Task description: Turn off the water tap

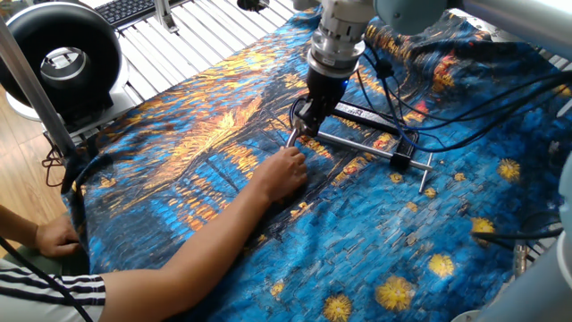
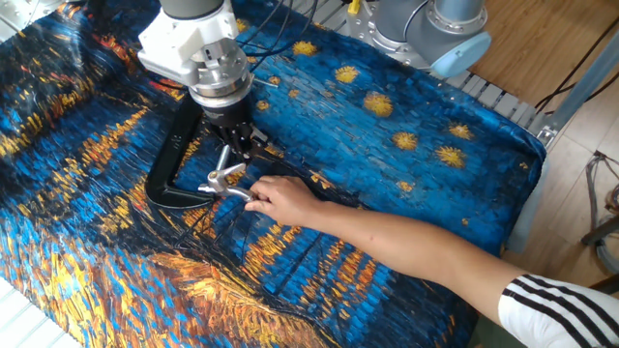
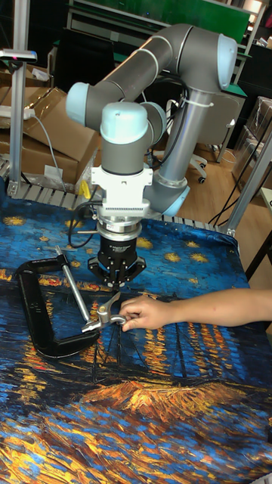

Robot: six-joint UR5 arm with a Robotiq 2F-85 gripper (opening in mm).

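The water tap (image 2: 219, 182) is a small silver fitting held in the jaw of a black C-clamp (image 2: 170, 164) lying on the cloth. It also shows as the tap (image 3: 104, 315) and the tap (image 1: 292, 138) in the other views. Its thin lever rises at a slant to my gripper (image 2: 235, 147), which points straight down just above it. The fingers (image 3: 117, 284) stand close together beside the lever's tip. A person's hand (image 2: 276, 200) rests on the cloth with fingers touching the tap's body.
The person's arm (image 2: 406, 242) crosses the painted blue and orange cloth from the front left. The clamp's long silver screw (image 1: 375, 148) and T-handle lie beside the gripper, with black cables (image 1: 447, 98) behind. A black round fan (image 1: 58, 58) stands at the table's far left.
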